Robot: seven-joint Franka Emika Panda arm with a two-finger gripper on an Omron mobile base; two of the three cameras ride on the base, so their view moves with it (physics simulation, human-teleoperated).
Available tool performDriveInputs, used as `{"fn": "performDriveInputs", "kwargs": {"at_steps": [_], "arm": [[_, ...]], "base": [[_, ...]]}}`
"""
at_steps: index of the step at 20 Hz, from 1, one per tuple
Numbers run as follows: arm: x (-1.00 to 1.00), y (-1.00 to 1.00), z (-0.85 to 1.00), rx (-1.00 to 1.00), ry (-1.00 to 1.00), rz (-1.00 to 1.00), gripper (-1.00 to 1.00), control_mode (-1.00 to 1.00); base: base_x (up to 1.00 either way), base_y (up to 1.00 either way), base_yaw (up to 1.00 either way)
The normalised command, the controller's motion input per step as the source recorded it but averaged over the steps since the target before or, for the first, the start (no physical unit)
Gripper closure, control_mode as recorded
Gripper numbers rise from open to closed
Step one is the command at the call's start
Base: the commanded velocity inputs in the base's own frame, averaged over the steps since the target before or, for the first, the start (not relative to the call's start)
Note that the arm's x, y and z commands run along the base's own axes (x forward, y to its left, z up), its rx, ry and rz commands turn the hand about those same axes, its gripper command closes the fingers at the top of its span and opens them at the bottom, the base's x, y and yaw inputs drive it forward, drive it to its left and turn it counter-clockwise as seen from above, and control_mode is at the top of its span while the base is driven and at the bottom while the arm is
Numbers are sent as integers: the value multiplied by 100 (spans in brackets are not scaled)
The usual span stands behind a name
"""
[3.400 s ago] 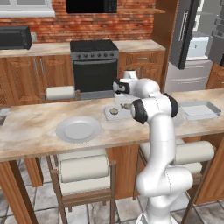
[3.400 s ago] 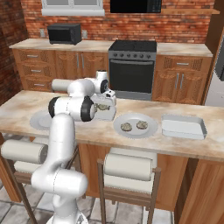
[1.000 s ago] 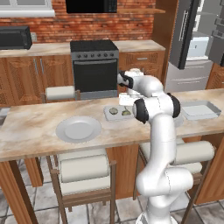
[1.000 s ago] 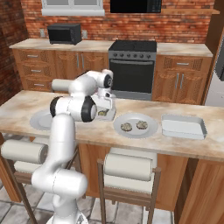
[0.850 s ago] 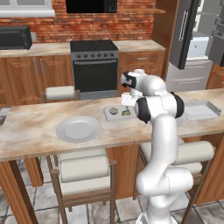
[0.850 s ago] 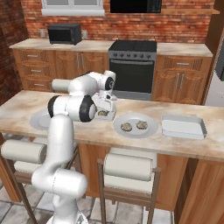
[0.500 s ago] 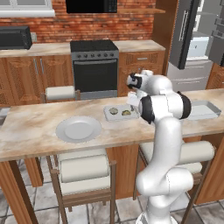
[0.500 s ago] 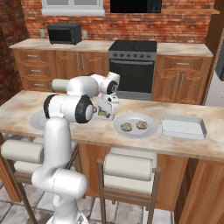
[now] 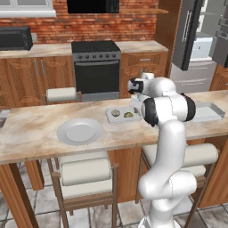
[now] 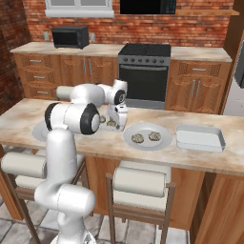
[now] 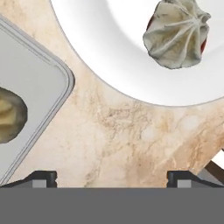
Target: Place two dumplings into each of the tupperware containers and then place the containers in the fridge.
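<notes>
The gripper (image 11: 112,177) hangs over bare counter (image 11: 127,131), its tips spread apart and empty. The next dumpling (image 11: 177,33) sits on the plate (image 11: 109,52) at upper right; the filled container (image 11: 30,94) lies at the left edge.

The arm (image 9: 165,147) was glossy white, built of thick rounded tube segments that swelled into bulbous joints. Dark, nearly black bands ringed those joints, the widest around the big shoulder-like housing. Its base widened into a smooth white pedestal. The hand end was a smaller white block with a dark round face. The finger tips (image 11: 43,177) were small, dark and squared, each with a paler grey inset.
</notes>
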Motion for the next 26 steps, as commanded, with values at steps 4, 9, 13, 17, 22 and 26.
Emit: {"fn": "performDriveInputs", "kwargs": {"at_steps": [4, 9, 13, 17, 22, 26], "arm": [[55, -1, -1, -1, -1, -15, -100, -100], [46, -11, 0, -3, -3, -16, -100, -100], [20, -21, -4, -7, -2, -9, -100, -100], [0, -2, -37, -6, 0, 1, -100, -100], [7, 0, -39, -1, -7, 4, -100, -100], [6, 0, -46, 0, -15, 4, -100, -100]], "base": [[0, 0, 0], [0, 0, 0], [0, 0, 0], [0, 0, 0], [0, 0, 0], [0, 0, 0]]}}
